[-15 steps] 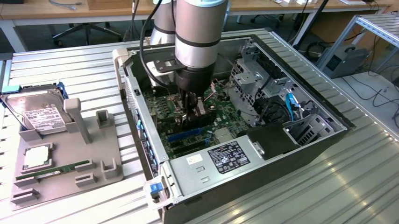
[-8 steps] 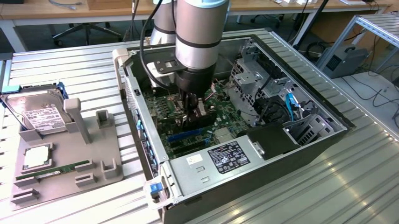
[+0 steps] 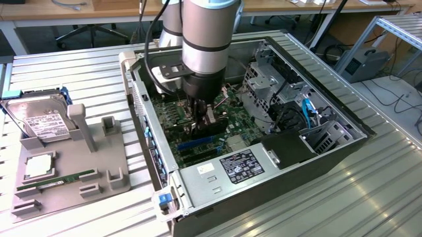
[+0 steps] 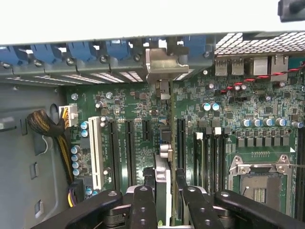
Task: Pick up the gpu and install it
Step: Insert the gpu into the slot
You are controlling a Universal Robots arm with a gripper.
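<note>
Your gripper is closed on the gpu, its black fingers pinching the card's upper edge from both faces. The card stands on edge, seen nearly edge-on in the wrist view, down inside the computer case and right over the motherboard. Its pale metal bracket sits at the case's rear wall, among the blue slot clips. Whether the bottom edge is already seated in an expansion slot or just above it, you cannot tell from here.

Judge the card as light and stiff, but fragile: a thin board that should not be twisted or bent. Holding it by the top edge, near the middle of its length, looks sound to me, since it keeps the push straight down the board and the fingers off the contact edge. The smooth faces may slip if the pinch is weak, and a tilted card would likely bind against the slot walls.

In the exterior view, the arm reaches down into the open case. Beside the case, on the exterior view's left, a grey fixture tray on the tabletop carries the hard drive and the memory stick.
</note>
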